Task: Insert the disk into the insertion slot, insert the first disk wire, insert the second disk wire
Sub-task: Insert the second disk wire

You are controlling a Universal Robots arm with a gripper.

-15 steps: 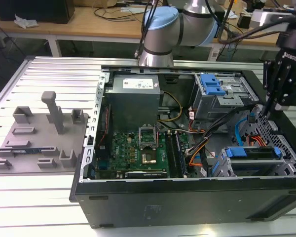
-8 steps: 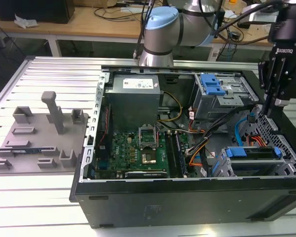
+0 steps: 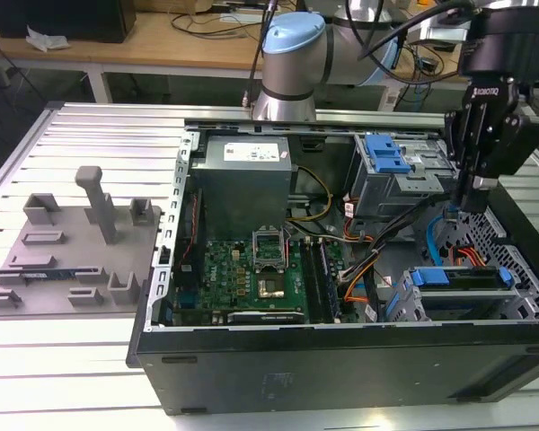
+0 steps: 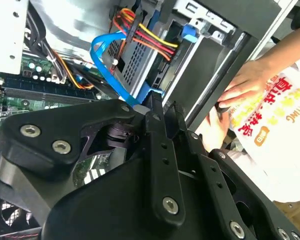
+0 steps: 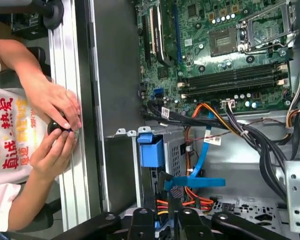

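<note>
Black gripper (image 4: 165, 107), its fingers partly open, seems to pinch the blue disk wire (image 4: 102, 47) close to its plug. It hangs near the insertion slot (image 3: 400, 303) at the exterior view's right. The disk (image 3: 463, 278) already sits in that slot, blue caddy outward. Such a wire looks light and floppy, and its plug stiff with delicate contacts. The hold therefore belongs squarely on the plug body, not the cord.
</note>
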